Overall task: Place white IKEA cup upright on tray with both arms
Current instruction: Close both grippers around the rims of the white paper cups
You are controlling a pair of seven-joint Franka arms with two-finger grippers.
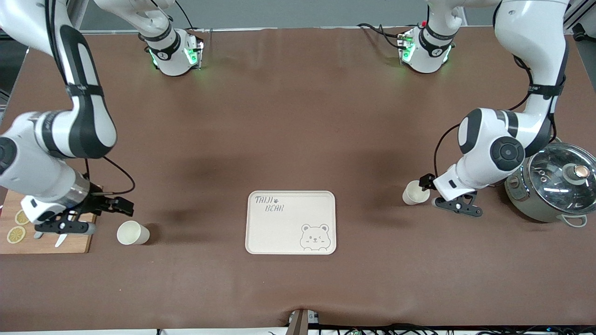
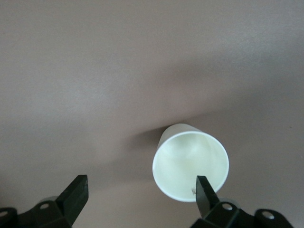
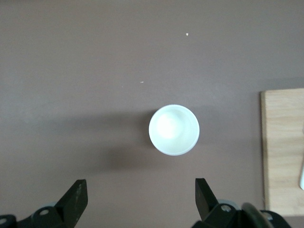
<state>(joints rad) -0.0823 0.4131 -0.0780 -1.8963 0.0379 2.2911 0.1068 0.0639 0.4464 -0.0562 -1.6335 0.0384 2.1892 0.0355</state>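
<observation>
The cream tray [image 1: 279, 235] with "TAIJI BEAR" lettering lies at the table's middle, with nothing on it. One white cup [image 1: 132, 232] stands mouth up toward the right arm's end, beside the cutting board. My right gripper [image 1: 104, 217] hovers open just above and beside it. In the right wrist view the cup [image 3: 174, 129] sits ahead of the open gripper [image 3: 140, 187]. A second white cup [image 1: 416, 192] stands toward the left arm's end. My left gripper [image 1: 440, 195] is open right beside it. In the left wrist view one fingertip [image 2: 203, 187] overlaps that cup's [image 2: 190, 159] rim; the gripper [image 2: 141, 187] holds nothing.
A wooden cutting board [image 1: 51, 242] with lemon slices [image 1: 16, 234] and a knife lies at the right arm's end, partly under the right hand. A steel pot with a glass lid [image 1: 556, 186] stands at the left arm's end, next to the left arm's wrist.
</observation>
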